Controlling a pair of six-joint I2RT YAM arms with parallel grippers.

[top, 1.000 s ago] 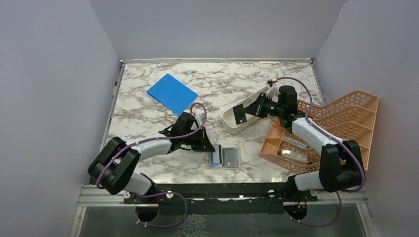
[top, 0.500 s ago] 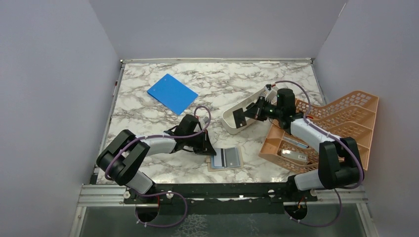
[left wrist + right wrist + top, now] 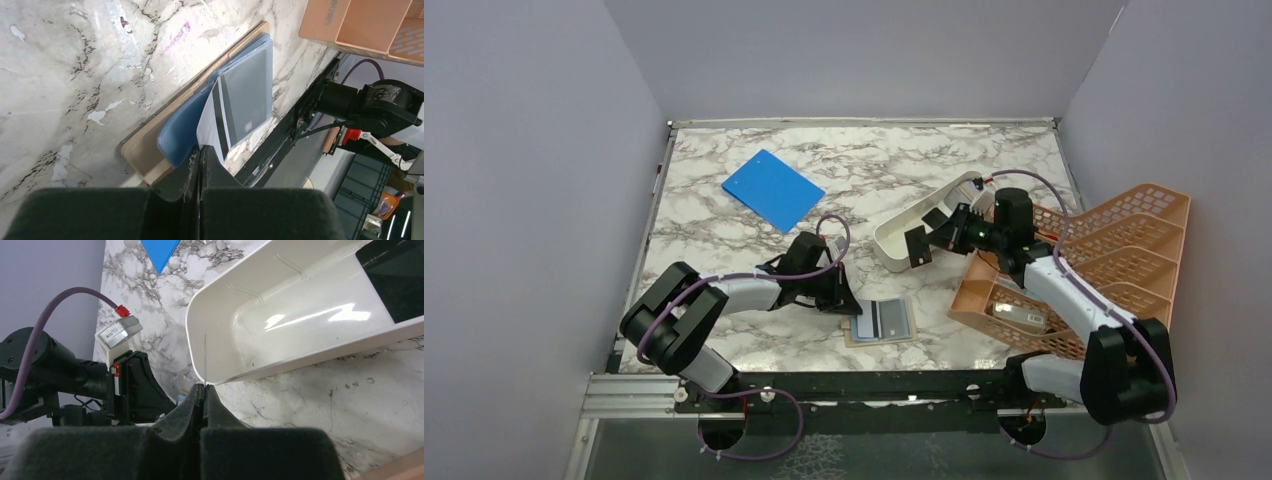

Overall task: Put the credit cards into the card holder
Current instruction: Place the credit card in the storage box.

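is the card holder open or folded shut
Open: the card holder lies spread flat, tan inner face up, with the light blue pocket pages, grey card and striped white card across it.

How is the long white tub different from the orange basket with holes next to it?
The long white plastic tray has smooth, solid walls; the orange plastic lattice rack is full of little holes. The tray is one open trough, while the rack is split into several stepped compartments. The tray is also narrower than the rack. Both are open on top and sit close together on the right side of the marbled table.
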